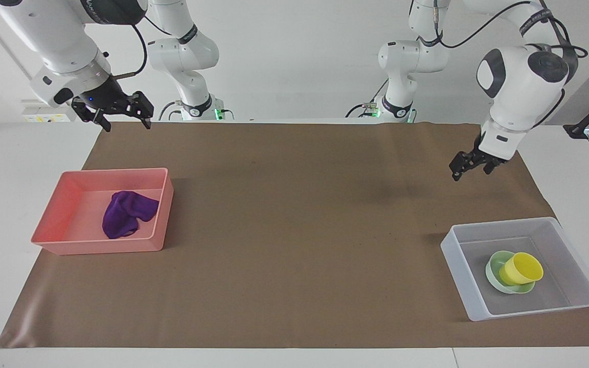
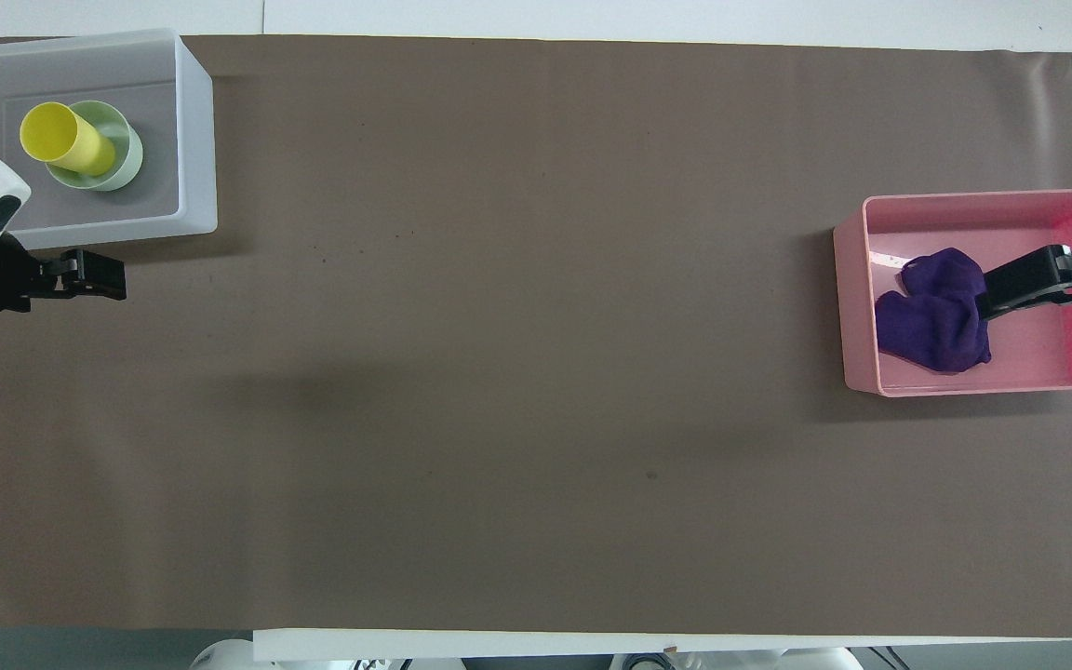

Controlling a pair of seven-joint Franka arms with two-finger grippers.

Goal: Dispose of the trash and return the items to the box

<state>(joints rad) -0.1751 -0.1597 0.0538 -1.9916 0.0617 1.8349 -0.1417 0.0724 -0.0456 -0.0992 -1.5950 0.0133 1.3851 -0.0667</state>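
Yellow cup (image 1: 521, 269) tilted inside mint-green bowl (image 1: 494, 272), both in translucent box (image 1: 458, 255) at left arm's end of table, on brown mat (image 1: 294, 230)

Purple rag (image 1: 126, 212) lies crumpled in pink tray (image 1: 69, 244) at right arm's end

Left gripper (image 1: 471, 166) raised over bare mat, clear of box, fingers apart, holding nothing

Right gripper (image 1: 120, 113) raised over pink tray, fingers spread wide, empty

In overhead view left gripper (image 2: 94, 276) shows just beside box wall (image 2: 196, 140); right gripper (image 2: 1025, 284) overlaps tray (image 2: 857, 307) and rag (image 2: 931, 321)

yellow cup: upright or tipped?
Tipped: the yellow cup leans in the mint bowl inside the grey box, mouth tilted sideways.
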